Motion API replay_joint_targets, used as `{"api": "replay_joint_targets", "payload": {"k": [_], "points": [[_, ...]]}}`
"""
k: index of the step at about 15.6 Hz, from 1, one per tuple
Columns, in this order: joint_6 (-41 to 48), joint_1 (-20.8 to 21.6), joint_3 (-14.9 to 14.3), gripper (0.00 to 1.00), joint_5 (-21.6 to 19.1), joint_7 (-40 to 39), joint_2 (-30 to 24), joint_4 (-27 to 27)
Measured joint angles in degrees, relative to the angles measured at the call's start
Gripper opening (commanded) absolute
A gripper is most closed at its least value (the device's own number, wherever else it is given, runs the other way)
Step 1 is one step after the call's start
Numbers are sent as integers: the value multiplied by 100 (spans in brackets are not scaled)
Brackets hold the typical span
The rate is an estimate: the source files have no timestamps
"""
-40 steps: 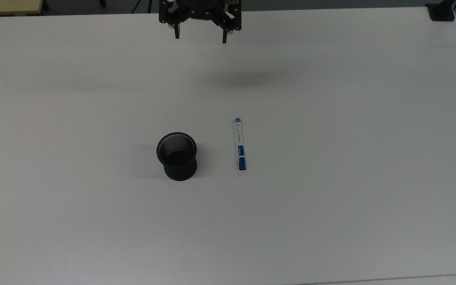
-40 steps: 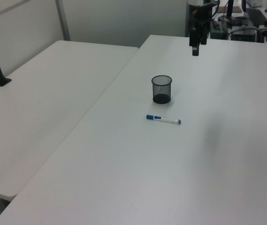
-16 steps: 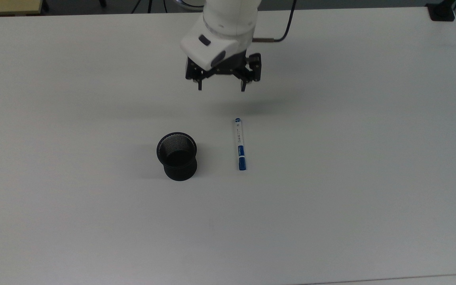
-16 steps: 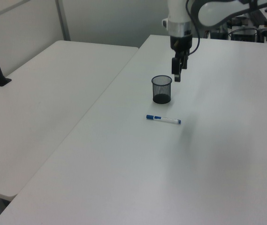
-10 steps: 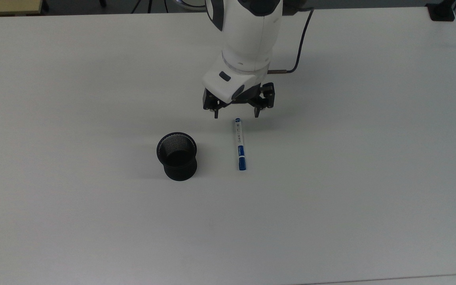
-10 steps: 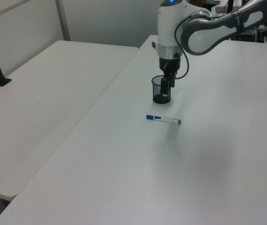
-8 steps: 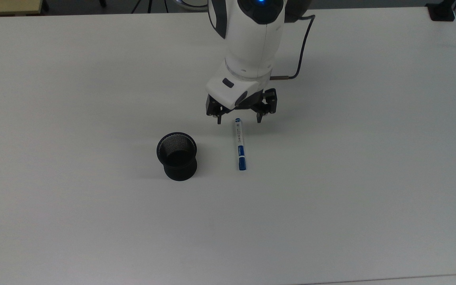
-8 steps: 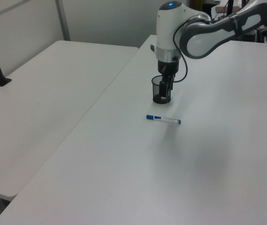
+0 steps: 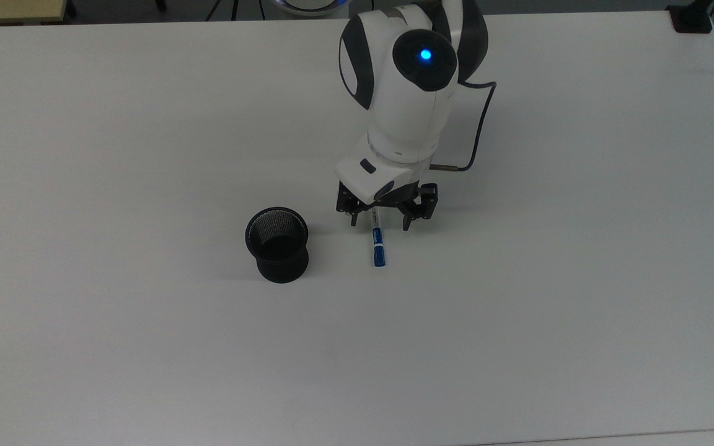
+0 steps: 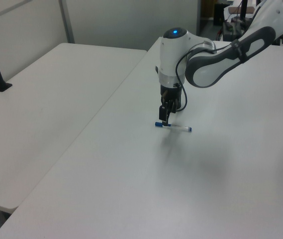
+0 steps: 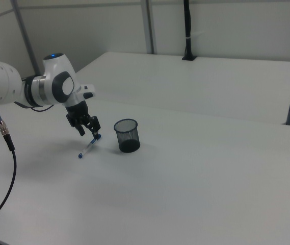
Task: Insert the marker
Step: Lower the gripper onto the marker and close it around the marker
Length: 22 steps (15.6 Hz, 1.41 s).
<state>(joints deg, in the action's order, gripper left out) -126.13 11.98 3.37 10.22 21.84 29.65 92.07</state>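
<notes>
- Under the hand and everything else spreads the white table [image 9: 549, 297], the largest thing on show; a second white table [image 10: 47, 104] stands beside it on the left view's left, and another one [image 11: 211, 81] lies behind it in the right view.
- Above the hand rises the white robot arm [image 9: 406, 105], its last link pointing down at the table, with a blue light on top and a dark cable looping off on the top view's right.
- Off to the hand's side, on the top view's left and the right view's right, stands the black mesh cup [image 9: 277, 244], upright with its mouth open upward, near the hand but apart from it.
- Low over the table, the hand [image 9: 379, 223] points straight down with its two black fingers spread apart, one on each side of the marker's barrel; whether either finger touches the barrel cannot be told.
- Between those fingers lies the marker [image 9: 379, 244], flat on the table, apart from the cup; its blue cap end sticks out from under the hand toward the top view's bottom, while its other end is hidden beneath the hand there and shows past the hand on the left view's right.
</notes>
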Motion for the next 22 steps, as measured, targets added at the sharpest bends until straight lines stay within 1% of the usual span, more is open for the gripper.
{"api": "replay_joint_targets", "payload": {"k": [3, 5, 6, 7, 8, 9, 11, 13, 14, 16, 22], "points": [[-240, 0, 0, 68, 0, 39, 109, -8], [-436, 1, 0, 66, 92, 60, 149, -8], [-524, 1, 0, 60, 191, 83, 176, -8], [-570, 1, 0, 59, 277, 98, 211, -9], [-589, 2, 0, 55, 324, 105, 253, -9], [-609, 5, 0, 49, 351, 106, 296, -9], [-655, 9, 0, 31, 364, 108, 356, -11], [-678, 12, 0, 16, 365, 108, 374, -27], [-679, 13, 0, 12, 365, 108, 374, -34], [-679, 13, 0, 9, 365, 109, 376, -34], [-695, 11, -1, 9, 371, 115, 376, -88]]}}
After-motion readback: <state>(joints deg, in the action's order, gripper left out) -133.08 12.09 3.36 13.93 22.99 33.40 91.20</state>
